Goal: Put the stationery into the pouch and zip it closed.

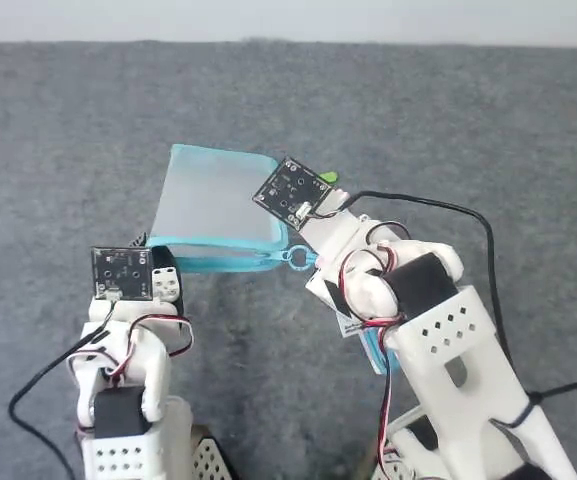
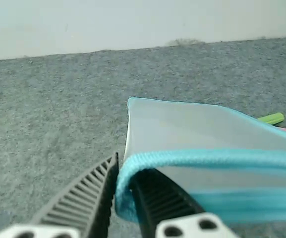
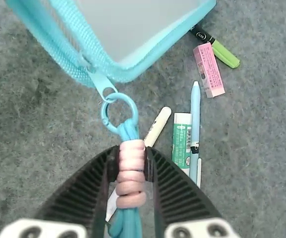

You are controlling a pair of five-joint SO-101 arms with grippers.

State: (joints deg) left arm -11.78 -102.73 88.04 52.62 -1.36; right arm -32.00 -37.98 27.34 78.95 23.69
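Turquoise pouch on open grey carpet, left hand clamping its corner edge, right hand clamping zipper cord

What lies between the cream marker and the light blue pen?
A green-sleeved eraser, lying beside the cream marker and light blue pen, in the right wrist view.

a grey, felt-like mat spreads across the high view, its nap mottled and slightly fuzzy. toward 12 o'clock it ends in a straight line against a pale, plain wall. the left wrist view shows the same line where mat meets wall, with a small raised tuft on the mat's far edge. the light is soft and even, and shadows are faint.
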